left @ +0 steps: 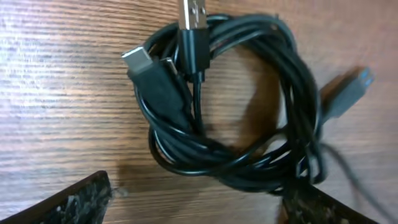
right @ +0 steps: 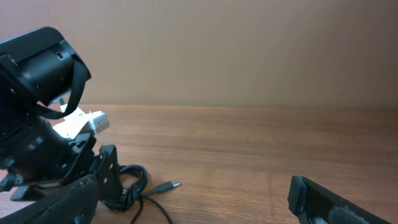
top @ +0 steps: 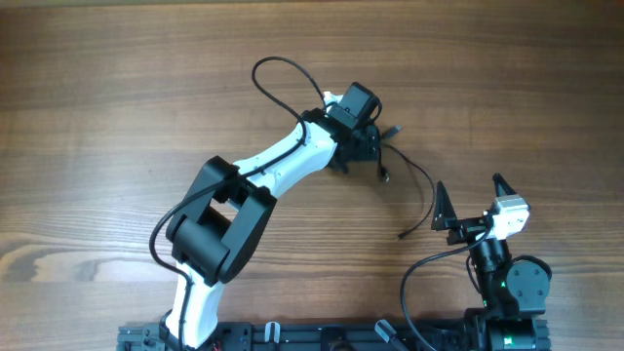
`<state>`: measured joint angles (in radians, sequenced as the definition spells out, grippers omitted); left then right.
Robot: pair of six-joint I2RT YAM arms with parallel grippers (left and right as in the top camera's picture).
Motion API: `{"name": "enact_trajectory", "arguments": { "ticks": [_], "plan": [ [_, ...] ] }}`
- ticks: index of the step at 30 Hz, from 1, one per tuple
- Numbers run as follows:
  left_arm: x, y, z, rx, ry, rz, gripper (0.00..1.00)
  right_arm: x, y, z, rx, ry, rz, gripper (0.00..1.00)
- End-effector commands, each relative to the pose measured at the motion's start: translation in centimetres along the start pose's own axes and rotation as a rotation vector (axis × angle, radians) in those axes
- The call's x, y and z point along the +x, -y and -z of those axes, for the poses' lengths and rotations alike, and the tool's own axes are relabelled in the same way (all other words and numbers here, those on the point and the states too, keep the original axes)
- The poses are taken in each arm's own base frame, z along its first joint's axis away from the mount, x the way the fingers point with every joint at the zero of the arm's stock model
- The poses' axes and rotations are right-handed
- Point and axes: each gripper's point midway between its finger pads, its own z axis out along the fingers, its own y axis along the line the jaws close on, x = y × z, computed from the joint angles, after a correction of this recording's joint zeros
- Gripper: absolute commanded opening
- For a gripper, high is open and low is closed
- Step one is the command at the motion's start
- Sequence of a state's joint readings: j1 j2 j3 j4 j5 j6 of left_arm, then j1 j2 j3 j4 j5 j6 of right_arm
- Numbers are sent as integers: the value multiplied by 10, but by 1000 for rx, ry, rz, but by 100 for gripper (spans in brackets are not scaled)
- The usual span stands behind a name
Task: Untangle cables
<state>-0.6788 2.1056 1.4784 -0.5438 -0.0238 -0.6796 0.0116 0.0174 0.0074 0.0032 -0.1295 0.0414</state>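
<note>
Left gripper (left: 193, 208): fingers spread wide at the lower corners of my wrist view, nothing gripped, poised just over the bundle. Cables (left: 298, 93): thin black cords, glossy, wound into a loose round coil lying flat on the wooden table (top: 117, 117), a little right of centre. Silver USB plug (left: 194, 12) and black plug (left: 149, 71) cross the coil's upper left. One strand trails off, ending near the right gripper (top: 473, 195), which I read as wide and empty.
</note>
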Motion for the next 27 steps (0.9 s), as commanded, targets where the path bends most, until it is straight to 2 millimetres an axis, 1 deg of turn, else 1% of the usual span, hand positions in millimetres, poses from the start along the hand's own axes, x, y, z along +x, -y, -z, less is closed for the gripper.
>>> {"name": "enact_trajectory", "arguments": {
  "ticks": [1, 4, 5, 7, 8, 10, 11, 12, 13, 16, 18, 19, 20, 25, 26, 27],
  "plan": [
    [-6, -5, -10, -20, 33, 225, 86, -2, 2, 0, 14, 11, -12, 99],
    [-9, -3, -20, -7, 47, 230, 80, -2, 2, 0, 15, 11, -12, 100],
    [-8, -5, -25, -19, 50, 230, 73, -2, 2, 0, 14, 11, -11, 100],
    [-2, -14, -39, -57, 41, 224, 55, -2, 2, 0, 14, 11, -12, 100],
    [1, -17, -44, -69, 30, 214, 48, -2, 2, 0, 14, 11, -12, 99],
    [8, -23, -51, -92, 8, 175, 31, -2, 2, 0, 14, 11, -12, 100],
    [11, -26, -51, -105, -4, 138, 17, -2, 2, 0, 14, 11, -11, 100],
    [12, -27, -50, -111, -13, 97, 7, -2, 2, 0, 14, 11, -11, 100],
    [14, -29, -47, -118, -20, 57, 4, -2, 2, 0, 14, 11, -12, 100],
    [14, -44, -34, -196, -21, -29, 4, -2, 2, 0, 15, 11, -12, 100],
    [8, -58, -15, -279, 8, -42, 4, -2, 2, 0, 14, 11, -12, 100],
    [5, -62, -6, -302, 24, -45, 4, -2, 2, 0, 14, 11, -12, 100],
    [-1, -64, 8, -320, 49, -48, 4, -2, 2, 0, 14, 11, -12, 100],
    [-17, -53, 61, -276, 119, -35, 4, -2, 2, 0, 14, 11, -12, 99],
    [-20, -51, 75, -261, 136, -32, 4, -2, 2, 0, 14, 11, -12, 100],
    [-21, -50, 84, -253, 144, -30, 4, -2, 2, 0, 14, 11, -12, 100]
  ]
}}
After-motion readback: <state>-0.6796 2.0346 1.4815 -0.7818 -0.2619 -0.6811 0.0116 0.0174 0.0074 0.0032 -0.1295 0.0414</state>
